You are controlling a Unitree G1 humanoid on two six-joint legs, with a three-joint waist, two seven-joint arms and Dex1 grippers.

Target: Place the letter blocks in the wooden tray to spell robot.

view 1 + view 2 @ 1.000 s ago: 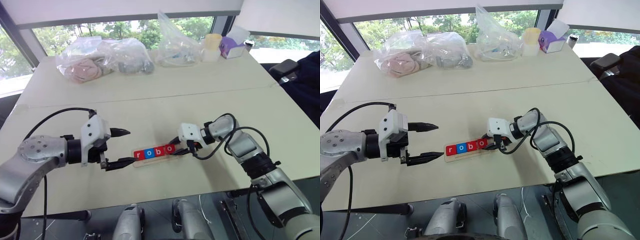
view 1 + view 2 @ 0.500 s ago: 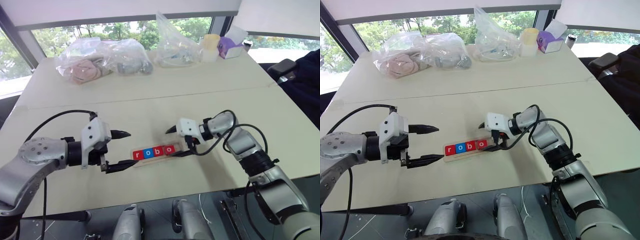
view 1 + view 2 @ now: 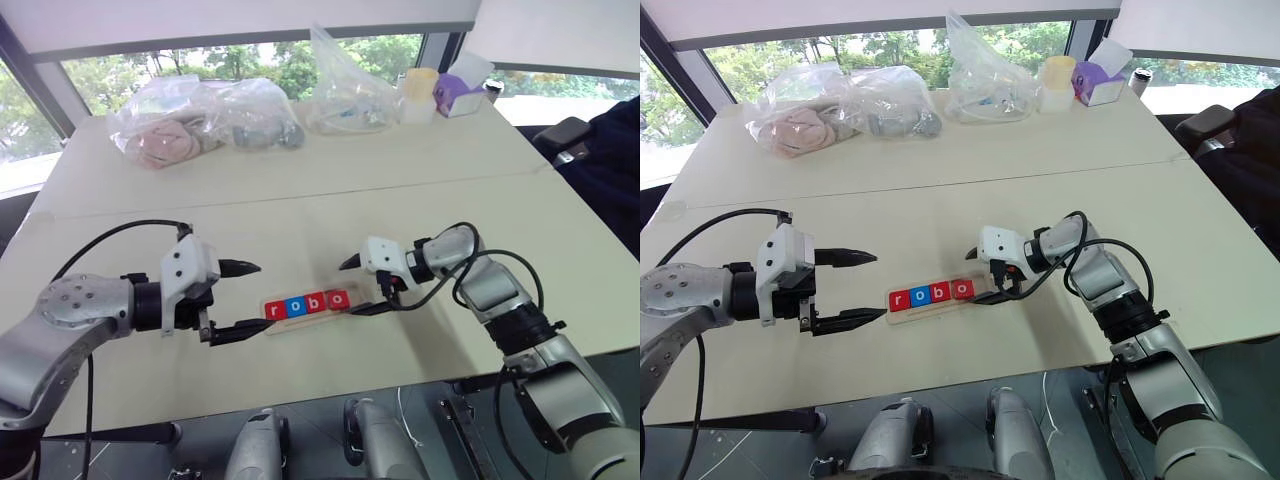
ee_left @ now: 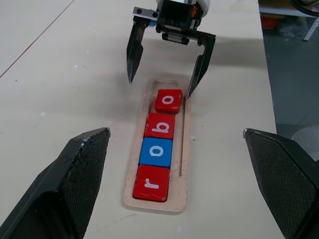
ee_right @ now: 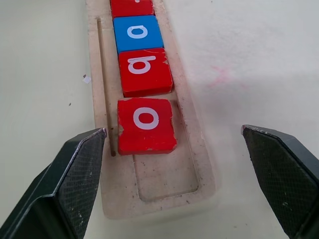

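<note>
four letter blocks (image 4: 158, 144) sitting in wooden tray (image 4: 183, 164), reading r-o-b-o; right gripper (image 3: 363, 287) released, straddling tray end; left gripper (image 3: 246, 299) gaping beside tray.

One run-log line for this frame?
tray: r-o-b-o placed, last slot free | right gripper: open, at tray end | left gripper: open, idle

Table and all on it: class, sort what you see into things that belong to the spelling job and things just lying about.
Job:
- tray
- four blocks in it: red r, blue o, red b, red o
- left gripper, open
- right gripper, open

Lying about:
- plastic bags
- cup
- tissue box
</note>
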